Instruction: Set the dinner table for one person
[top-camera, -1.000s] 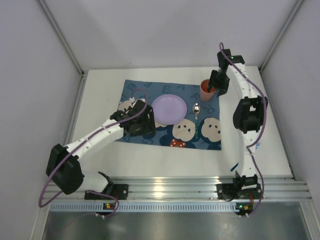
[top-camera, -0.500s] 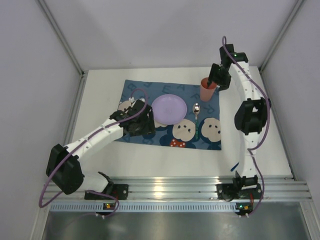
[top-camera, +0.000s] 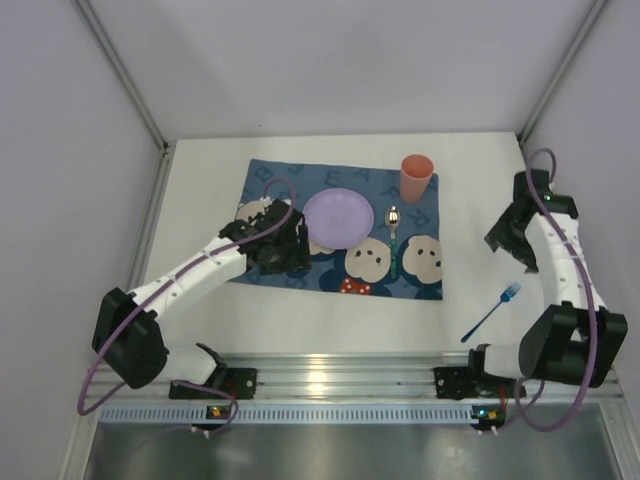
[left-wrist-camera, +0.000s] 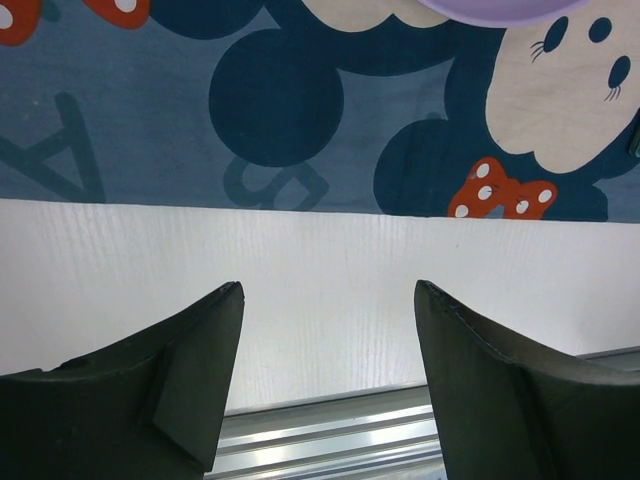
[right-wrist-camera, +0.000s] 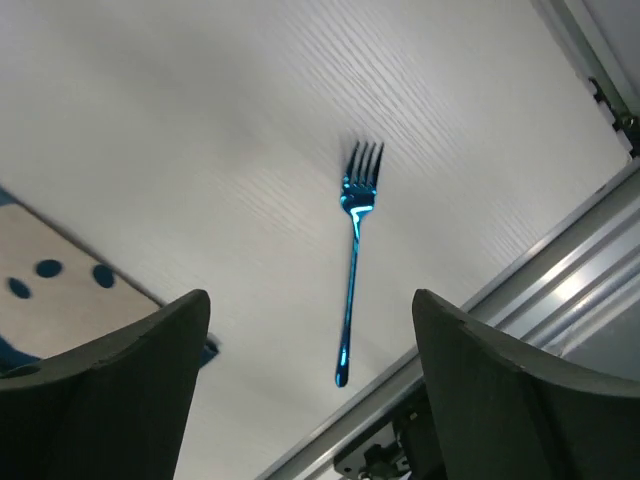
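The white dinner table (top-camera: 330, 320) carries a dark-blue cartoon-mouse placemat (top-camera: 300, 180). On the mat sit a purple plate (top-camera: 338, 218), an orange cup (top-camera: 416, 177) standing upright at the back right, and a spoon (top-camera: 393, 222) right of the plate. A blue fork (top-camera: 492, 311) lies on bare table right of the mat. It also shows in the right wrist view as the fork (right-wrist-camera: 352, 270), below my open, empty right gripper (right-wrist-camera: 310, 295). My left gripper (left-wrist-camera: 328, 290) hovers open and empty over the placemat's (left-wrist-camera: 280, 100) front edge, left of the plate.
A ribbed aluminium rail (top-camera: 400, 375) runs along the near edge, close to the fork's handle; the rail (right-wrist-camera: 570, 290) also shows in the right wrist view. Grey walls enclose the table on three sides. The right arm (top-camera: 560, 260) arches over the table's right side.
My right gripper has let go of the cup, opened wider and swung back to the right, above the fork. The cup stays upright on the mat. The left arm has barely moved.
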